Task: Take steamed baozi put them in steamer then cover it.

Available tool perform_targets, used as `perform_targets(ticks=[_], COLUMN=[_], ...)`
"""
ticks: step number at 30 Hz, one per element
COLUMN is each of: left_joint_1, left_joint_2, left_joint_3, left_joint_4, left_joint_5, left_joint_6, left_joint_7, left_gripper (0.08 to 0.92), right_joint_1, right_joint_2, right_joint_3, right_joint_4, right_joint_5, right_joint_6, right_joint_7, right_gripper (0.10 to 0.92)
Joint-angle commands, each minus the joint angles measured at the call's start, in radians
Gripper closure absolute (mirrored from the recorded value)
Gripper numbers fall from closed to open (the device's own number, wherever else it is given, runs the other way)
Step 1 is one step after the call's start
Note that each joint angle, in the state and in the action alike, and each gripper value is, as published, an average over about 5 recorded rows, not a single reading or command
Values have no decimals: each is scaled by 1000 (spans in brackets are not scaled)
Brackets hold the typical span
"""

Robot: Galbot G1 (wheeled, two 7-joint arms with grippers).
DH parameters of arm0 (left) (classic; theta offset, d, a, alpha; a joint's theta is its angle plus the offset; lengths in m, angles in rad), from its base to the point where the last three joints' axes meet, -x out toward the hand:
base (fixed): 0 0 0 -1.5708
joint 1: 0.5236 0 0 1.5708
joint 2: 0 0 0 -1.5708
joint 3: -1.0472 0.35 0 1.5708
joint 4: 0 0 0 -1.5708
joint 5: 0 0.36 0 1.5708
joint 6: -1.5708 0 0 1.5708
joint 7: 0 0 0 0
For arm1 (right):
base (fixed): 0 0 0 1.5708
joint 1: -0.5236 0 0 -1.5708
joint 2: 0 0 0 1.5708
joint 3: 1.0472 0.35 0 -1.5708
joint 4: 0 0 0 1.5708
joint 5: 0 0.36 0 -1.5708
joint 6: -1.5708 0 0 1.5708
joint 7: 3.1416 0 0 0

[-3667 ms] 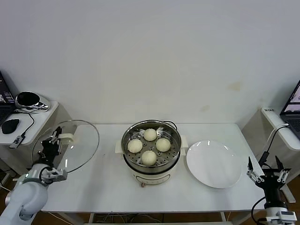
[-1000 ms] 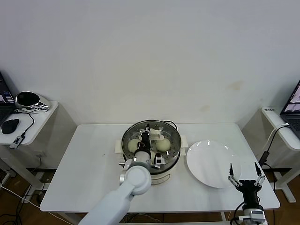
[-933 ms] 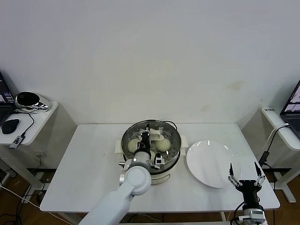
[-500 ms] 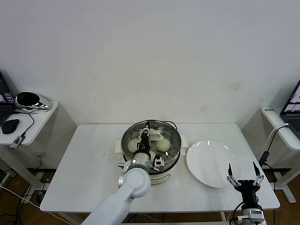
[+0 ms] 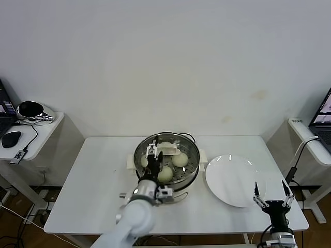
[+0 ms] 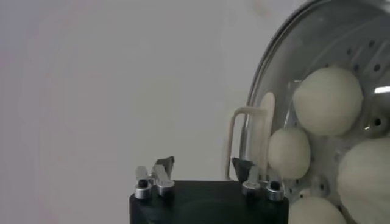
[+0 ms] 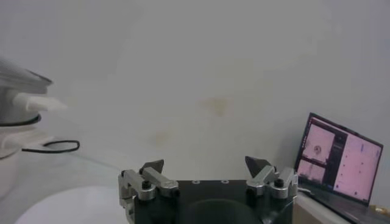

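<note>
Left wrist view: cover seated on the steamer, fingers parted beside its handle.

The left gripper [image 6: 203,167] is seen with its two dark fingers [image 6: 163,165] spread apart and nothing held between them. The cream-white bar handle [image 6: 251,143] of the cover [image 6: 286,73] is seen near one fingertip, but contact cannot be made out. Through the clear glass, four steamed baozi [image 6: 328,100] are seen lying on the perforated tray of the steamer [image 6: 365,58]. A plain pale background fills the remaining half of the view.
</note>
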Motion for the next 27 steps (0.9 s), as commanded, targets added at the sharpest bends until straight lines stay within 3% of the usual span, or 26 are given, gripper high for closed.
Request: perform_targets(ticks=[1, 3, 5, 9, 14, 19, 27], left_joint_1=[455, 548, 625, 773, 922, 971, 947], left_joint_2=[84, 53, 31, 34, 32, 0, -24], left_joint_3=[-268, -390, -502, -617, -654, -633, -632], left_joint_4=[-351, -329, -310, -315, -301, -228, -131], left_joint_5=[-612, -829, -1012, -1255, -1379, -1423, -1434], left_joint_6=[-230, -419, -532, -541, -627, -695, -715], left_joint_7=[-299, -393, -442, -480, -475, -427, -373], left_gripper=[190, 181, 178, 177, 177, 177, 177], right_joint_1=[-4, -5, -11, -43, -120, -183, -226], right_joint_2=[-19, -20, -27, -68, -158, -197, -201], right_joint_3=[-13, -29, -52, -104, -185, -247, -255], right_joint_4=[1, 0, 1, 13, 46, 78, 119], right_joint_5=[33, 41, 52, 94, 201, 274, 321], right_joint_6=[-9, -17, -27, -50, -106, -139, -143], right_joint_7=[-7, -11, -15, -28, -44, -35, -38], right_gripper=[203, 203, 203, 203, 203, 203, 203])
